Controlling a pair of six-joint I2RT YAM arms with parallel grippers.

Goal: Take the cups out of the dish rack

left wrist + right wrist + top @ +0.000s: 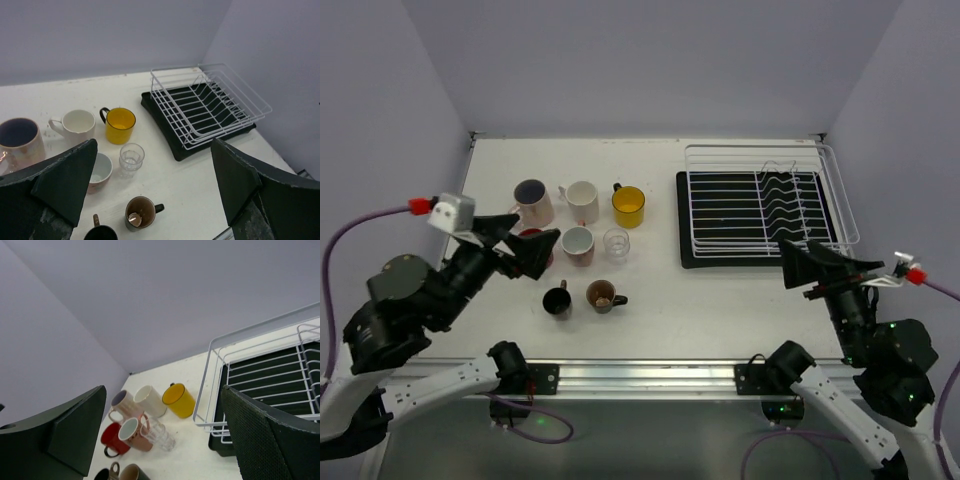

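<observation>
Your white desk point(720, 310): eight cups point(578, 243) upright, left half; one dish rack point(760, 205), long axis along far edge; left gripper point(535, 232), right gripper point(825, 262) released.

I can read nothing here. The cups point(628, 206) at the left centre of the top view and the dish rack point(720, 215) at the upper right show plain surfaces, with no lettering, label, brand or number legible.
</observation>
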